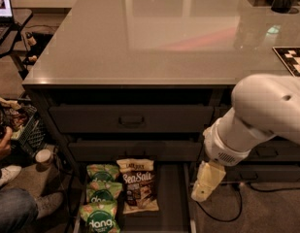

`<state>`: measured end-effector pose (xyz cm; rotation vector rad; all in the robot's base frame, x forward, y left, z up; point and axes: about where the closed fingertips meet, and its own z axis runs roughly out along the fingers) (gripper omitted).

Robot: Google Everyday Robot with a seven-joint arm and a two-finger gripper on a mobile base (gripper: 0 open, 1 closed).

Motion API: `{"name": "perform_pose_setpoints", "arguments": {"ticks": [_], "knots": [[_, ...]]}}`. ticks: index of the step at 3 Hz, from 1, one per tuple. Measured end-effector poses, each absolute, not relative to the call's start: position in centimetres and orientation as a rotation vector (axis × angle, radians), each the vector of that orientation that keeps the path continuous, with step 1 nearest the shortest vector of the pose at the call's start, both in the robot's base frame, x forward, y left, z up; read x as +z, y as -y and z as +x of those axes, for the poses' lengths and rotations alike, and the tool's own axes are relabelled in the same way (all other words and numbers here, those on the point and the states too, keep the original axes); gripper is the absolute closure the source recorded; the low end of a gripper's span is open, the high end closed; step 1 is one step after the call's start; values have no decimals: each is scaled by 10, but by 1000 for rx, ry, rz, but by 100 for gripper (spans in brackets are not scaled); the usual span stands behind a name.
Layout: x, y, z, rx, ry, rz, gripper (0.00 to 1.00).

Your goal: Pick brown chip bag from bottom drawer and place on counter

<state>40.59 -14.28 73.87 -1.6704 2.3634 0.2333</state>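
The big grey counter (154, 38) fills the top of the view. It is smooth and shiny. Under it are two shut drawer fronts (131, 119). The bottom drawer (173, 200) is pulled out, low near the floor. The brown chip bag (138, 186) lies flat in it, with "Sea Salt" in white letters. Three green bags (101, 197) lie in a row right beside it, on its left. The white arm (258, 118) comes in from the right. Its pale pincer (202, 187) hangs low by the drawer's right edge, pointing down, apart from the brown bag.
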Motion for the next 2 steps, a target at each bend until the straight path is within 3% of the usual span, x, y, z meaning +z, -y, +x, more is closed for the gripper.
{"name": "perform_pose_setpoints", "arguments": {"ticks": [2], "knots": [[666,127,432,274,-2430,-1613,0]]}}
